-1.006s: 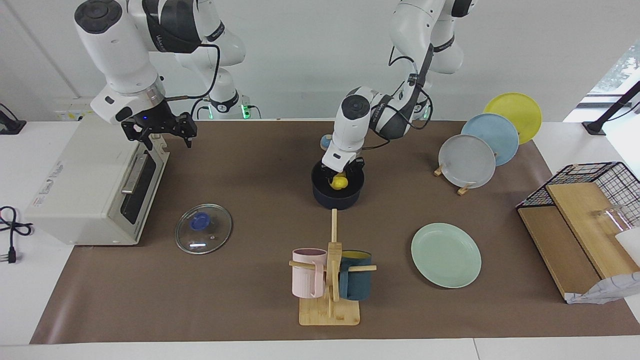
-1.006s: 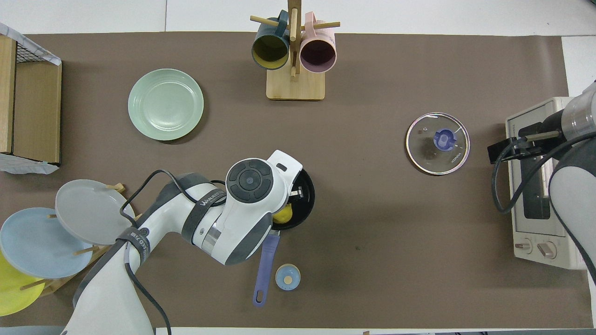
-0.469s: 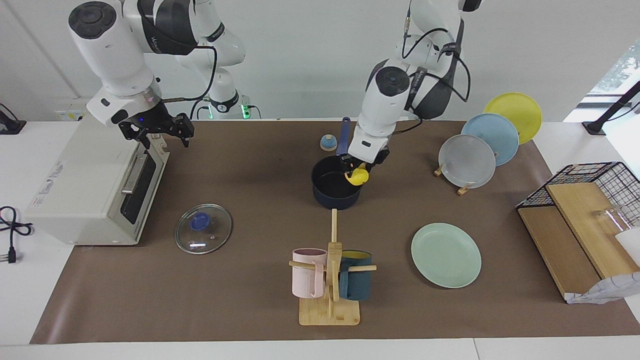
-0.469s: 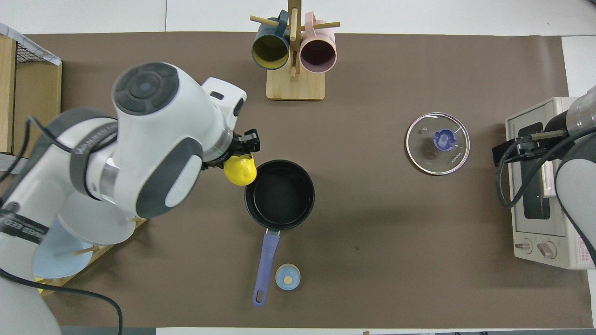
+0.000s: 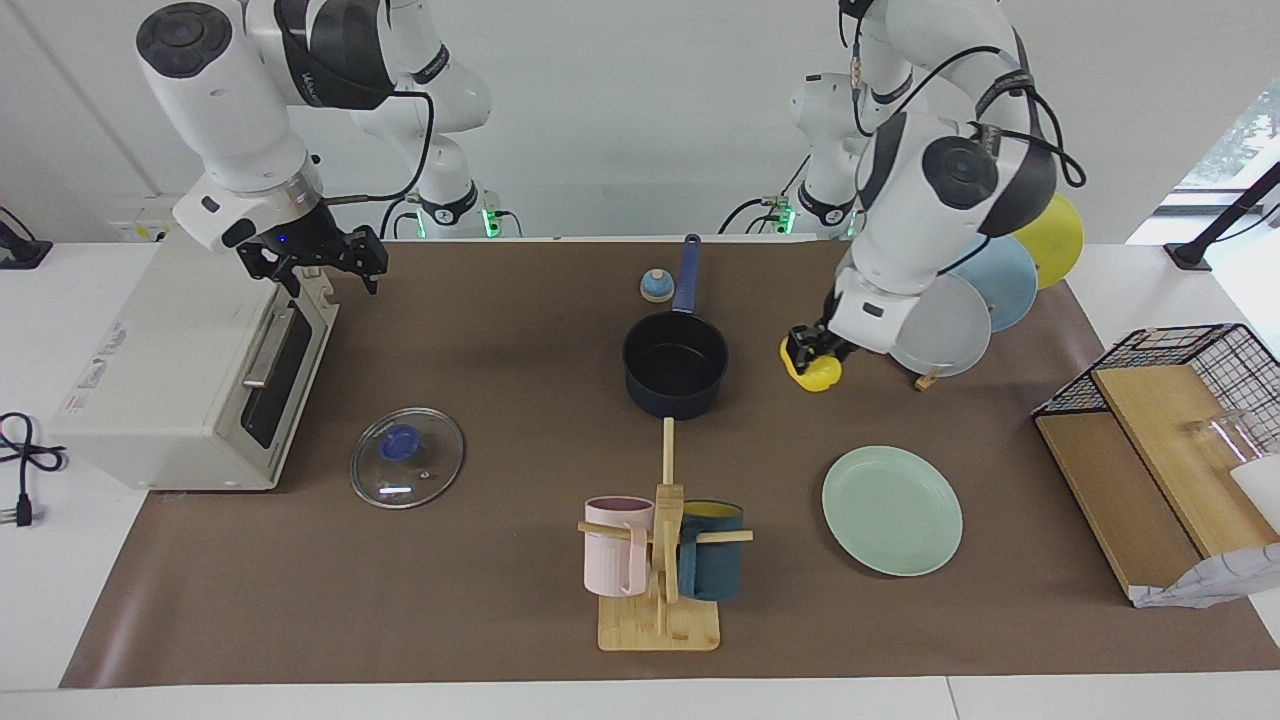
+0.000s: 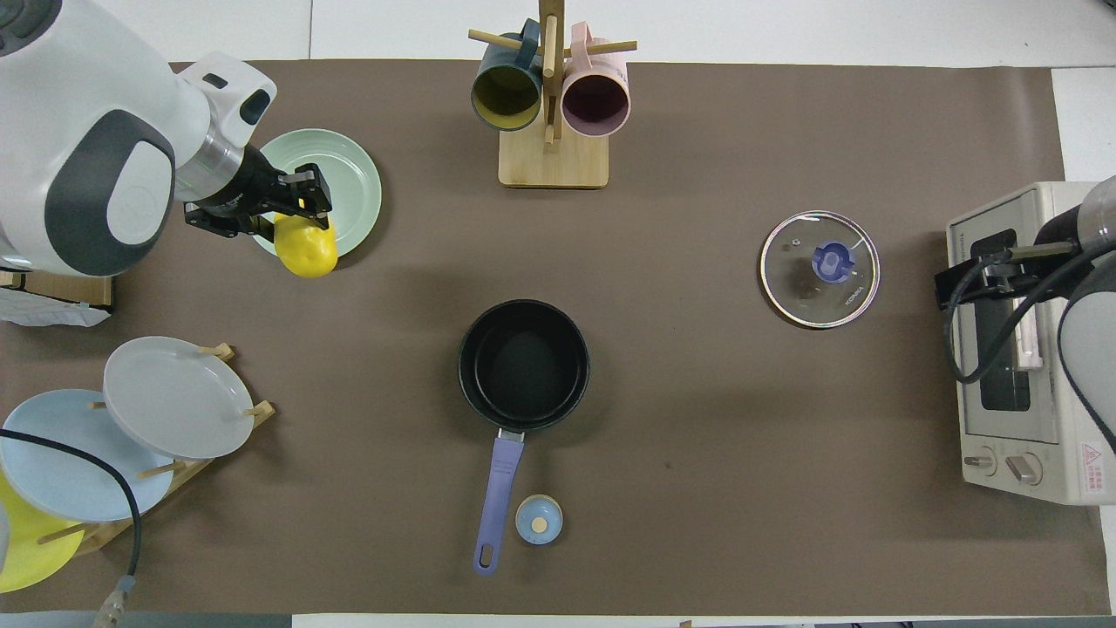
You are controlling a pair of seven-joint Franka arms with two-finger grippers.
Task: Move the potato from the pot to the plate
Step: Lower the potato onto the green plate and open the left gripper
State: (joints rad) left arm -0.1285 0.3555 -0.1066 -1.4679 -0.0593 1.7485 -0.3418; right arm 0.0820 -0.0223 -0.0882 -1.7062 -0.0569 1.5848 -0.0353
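Left gripper [image 5: 808, 352]: you have its jaws clenched on the potato, up in the air over the brown mat, between the pot and the rack of standing plates in the facing view.
Potato [image 5: 812, 372]: you can see it hanging from the left gripper's jaws, clear of the table, out of the pot and not on the plate. From overhead it overlaps the rim of the plate, but the facing view shows it raised and short of it.
Pot [image 5: 675, 366]: it sits on the mat near the middle of the table, its black inside bare, its long blue handle [image 6: 495, 501] pointing toward the robots.
Plate [image 5: 892, 510]: the mint-green one lies flat on the mat, farther from the robots than the potato, toward the left arm's end of the table, with nothing on it.
Right gripper [image 5: 318, 262]: it waits with jaws released, over the top front edge of the toaster oven [image 5: 170, 370].
Glass lid [image 5: 407, 457]: it lies flat on the mat, in front of the toaster oven.
Mug rack [image 5: 660, 560]: it stands farther from the robots than the pot, with a pink and a teal mug.
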